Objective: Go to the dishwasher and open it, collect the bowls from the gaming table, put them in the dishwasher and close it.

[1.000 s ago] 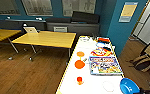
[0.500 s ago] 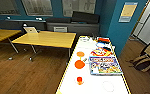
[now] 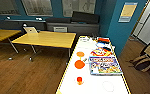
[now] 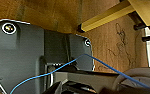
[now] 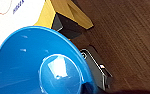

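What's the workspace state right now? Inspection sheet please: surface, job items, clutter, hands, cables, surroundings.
Surface: gaming table, white top with yellowish edge, running away from the robot.
Job's things: two orange bowls on the table's left half; blue bowl large in the right wrist view, beside the table's corner.
Clutter: colourful game box, a small red-orange object, more items at the far end.
Hands: fingers cannot be made out in either wrist view.
Cables: thin blue cable across the left arm's hardware.
Surroundings: yellow-topped tables to the left, wooden floor, blue walls, bags on the floor to the right.
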`<state>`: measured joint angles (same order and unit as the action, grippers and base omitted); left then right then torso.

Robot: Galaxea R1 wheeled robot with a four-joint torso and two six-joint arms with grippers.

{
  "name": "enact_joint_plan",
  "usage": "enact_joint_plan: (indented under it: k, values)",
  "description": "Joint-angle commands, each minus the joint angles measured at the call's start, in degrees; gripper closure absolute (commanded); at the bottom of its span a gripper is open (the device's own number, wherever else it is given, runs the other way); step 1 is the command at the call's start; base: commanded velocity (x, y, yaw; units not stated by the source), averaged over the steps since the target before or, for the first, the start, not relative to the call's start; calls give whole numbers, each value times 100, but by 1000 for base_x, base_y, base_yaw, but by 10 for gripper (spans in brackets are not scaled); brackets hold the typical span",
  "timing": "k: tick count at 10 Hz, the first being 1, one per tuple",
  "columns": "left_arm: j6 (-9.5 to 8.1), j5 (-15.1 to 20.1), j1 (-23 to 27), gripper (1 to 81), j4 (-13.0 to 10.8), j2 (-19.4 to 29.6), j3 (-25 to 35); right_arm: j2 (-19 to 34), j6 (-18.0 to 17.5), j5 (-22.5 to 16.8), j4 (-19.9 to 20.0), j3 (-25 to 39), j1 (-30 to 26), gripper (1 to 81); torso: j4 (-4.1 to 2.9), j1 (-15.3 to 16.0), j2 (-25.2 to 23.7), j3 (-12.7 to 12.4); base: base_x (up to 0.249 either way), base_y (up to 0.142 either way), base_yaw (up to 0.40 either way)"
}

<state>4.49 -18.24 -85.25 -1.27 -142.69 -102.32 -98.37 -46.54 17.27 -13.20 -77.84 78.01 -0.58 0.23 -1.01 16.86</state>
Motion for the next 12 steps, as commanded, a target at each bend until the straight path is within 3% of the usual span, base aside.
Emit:
enact_joint_plan:
  k: [1, 3, 5, 9, 11, 12]
  values:
    - [17, -189, 12, 10, -93, 1743, 1838, -819, 190, 944, -605, -855, 633, 811, 0, 0, 0, 0, 0, 0, 0]
    - [35, -242, 292, 10, -102, 2262, 2550, -1162, 198, 953, -807, -1127, 712, 811, 0, 0, 0, 0, 0, 0, 0]
    - [0, -145, 889, 10, 116, 2700, 3241, -1636, 198, 944, -1009, -1391, 756, 811, 0, -2, 0, 0, 0, 0, 0]
    - [-1, 820, 2234, 10, 687, 3281, 4350, -2531, 190, 840, -1395, -1785, 704, 811, 0, -5, 0, 0, 0, 0, 0]
    - [-18, 1463, 3096, 10, 1102, 3290, 4554, -2990, 190, 611, -1457, -2182, 625, 811, 0, -2, 0, 0, 0, 0, 0]
    - [-18, 1938, 3586, 10, 1427, 3282, 4659, -3182, 190, 532, -1545, -2331, 599, 811, 0, -2, 0, 0, 0, 0, 0]
